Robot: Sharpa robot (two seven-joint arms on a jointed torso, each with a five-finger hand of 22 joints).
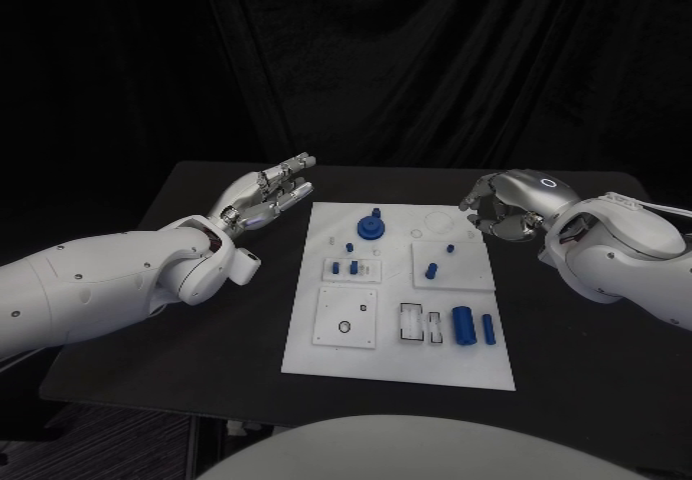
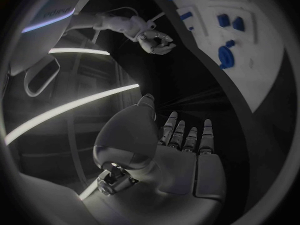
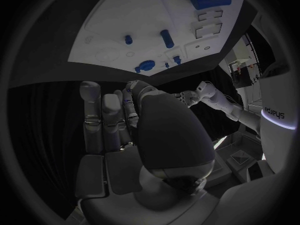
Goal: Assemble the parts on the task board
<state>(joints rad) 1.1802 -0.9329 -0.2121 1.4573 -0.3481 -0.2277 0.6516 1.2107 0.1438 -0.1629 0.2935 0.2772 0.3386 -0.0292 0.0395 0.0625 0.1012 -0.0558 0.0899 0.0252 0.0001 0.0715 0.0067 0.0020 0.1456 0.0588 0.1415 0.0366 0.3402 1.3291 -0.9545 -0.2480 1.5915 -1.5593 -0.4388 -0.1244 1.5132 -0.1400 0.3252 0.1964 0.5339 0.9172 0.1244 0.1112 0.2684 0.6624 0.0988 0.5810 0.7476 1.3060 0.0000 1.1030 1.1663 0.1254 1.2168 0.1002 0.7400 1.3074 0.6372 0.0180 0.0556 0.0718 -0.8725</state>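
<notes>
1. Head view: the left hand (image 1: 267, 195) hovers over the black counter (image 1: 562, 350), fingers extended and apart, holding nothing. The task board (image 1: 404, 360) lies just beside it, toward the right hand (image 1: 505, 205), whose fingers curl inward around nothing.
2. Left wrist view: the left hand (image 2: 181, 145) is empty, fingers straight; the blue parts (image 2: 226, 55) sit on the board beyond its fingertips.
3. Right wrist view: the right hand (image 3: 144, 130) is empty; the board (image 3: 112, 25) lies ahead of its fingers.

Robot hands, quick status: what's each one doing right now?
Left robot hand: open, fingers extended, holding nothing, beside the task board.
Right robot hand: fingers curled in, nothing visible in it.
</notes>
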